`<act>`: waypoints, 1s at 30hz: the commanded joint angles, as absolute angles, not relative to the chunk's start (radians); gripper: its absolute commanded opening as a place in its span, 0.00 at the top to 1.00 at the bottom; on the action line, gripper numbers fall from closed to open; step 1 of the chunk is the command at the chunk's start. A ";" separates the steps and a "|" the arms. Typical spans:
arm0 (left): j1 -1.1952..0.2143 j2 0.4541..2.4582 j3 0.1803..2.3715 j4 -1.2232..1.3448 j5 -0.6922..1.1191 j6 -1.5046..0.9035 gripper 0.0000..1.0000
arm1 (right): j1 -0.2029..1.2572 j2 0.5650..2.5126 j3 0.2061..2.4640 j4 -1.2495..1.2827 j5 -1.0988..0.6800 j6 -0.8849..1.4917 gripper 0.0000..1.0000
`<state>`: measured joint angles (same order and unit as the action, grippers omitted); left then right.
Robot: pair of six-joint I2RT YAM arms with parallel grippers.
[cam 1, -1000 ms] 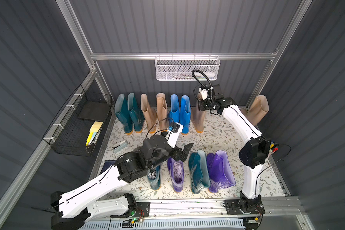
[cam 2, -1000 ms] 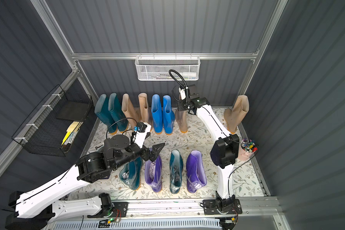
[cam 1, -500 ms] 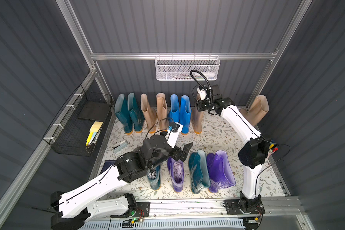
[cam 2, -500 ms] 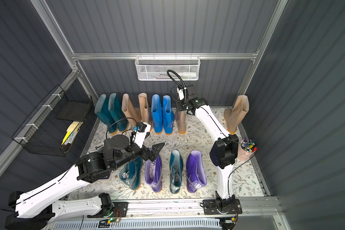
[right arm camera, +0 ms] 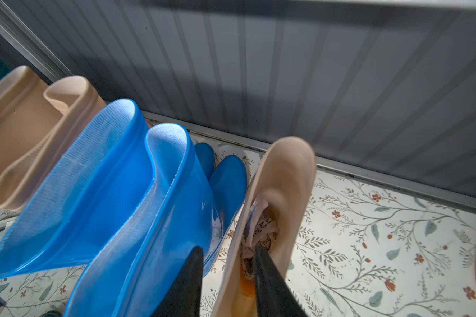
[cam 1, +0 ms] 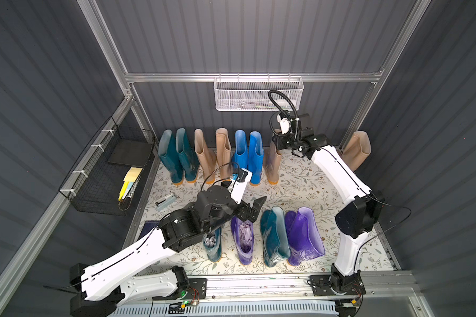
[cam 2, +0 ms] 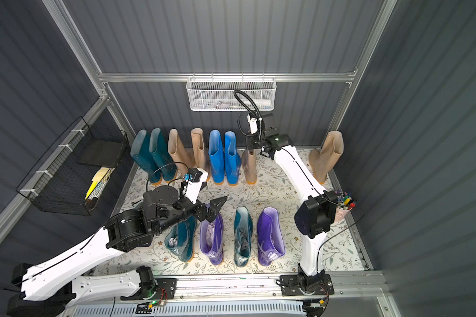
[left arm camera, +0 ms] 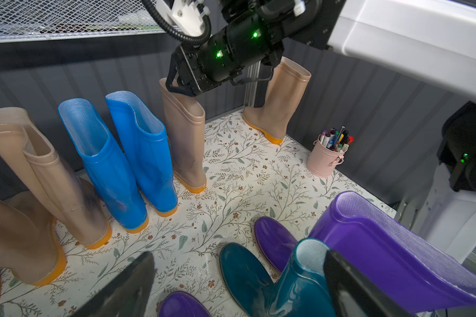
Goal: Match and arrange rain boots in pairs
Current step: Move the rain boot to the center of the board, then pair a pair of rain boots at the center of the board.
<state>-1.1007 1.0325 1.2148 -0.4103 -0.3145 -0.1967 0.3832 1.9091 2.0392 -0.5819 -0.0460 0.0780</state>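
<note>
Along the back wall stand a teal pair (cam 1: 176,156), a beige pair (cam 1: 212,153), a blue pair (cam 1: 248,156) and a single beige boot (cam 1: 272,167). My right gripper (right arm camera: 226,263) is open astride that boot's rim (right arm camera: 286,170), one finger inside the shaft and one outside beside the blue boot (right arm camera: 116,192). Another beige boot (cam 1: 355,149) stands alone in the far right corner. The front row reads teal (cam 1: 212,244), purple (cam 1: 243,238), teal (cam 1: 272,236), purple (cam 1: 304,236). Wide open and holding nothing, my left gripper (cam 1: 254,210) hovers above the front row.
A pink cup of markers (cam 2: 342,211) stands by the right wall behind my right arm's elbow. A black wire basket (cam 1: 107,175) hangs on the left wall and a white mesh basket (cam 1: 259,94) on the back wall. A stapler (cam 1: 165,199) lies at the mat's left edge.
My right gripper shifted the single beige boot slightly left toward the blue pair, then its jaws opened off the rim. The left arm has stayed still.
</note>
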 commanded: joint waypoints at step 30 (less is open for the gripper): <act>-1.106 1.255 1.264 -0.175 -0.034 -0.213 0.02 | -0.228 1.015 1.131 -0.398 0.012 0.149 0.41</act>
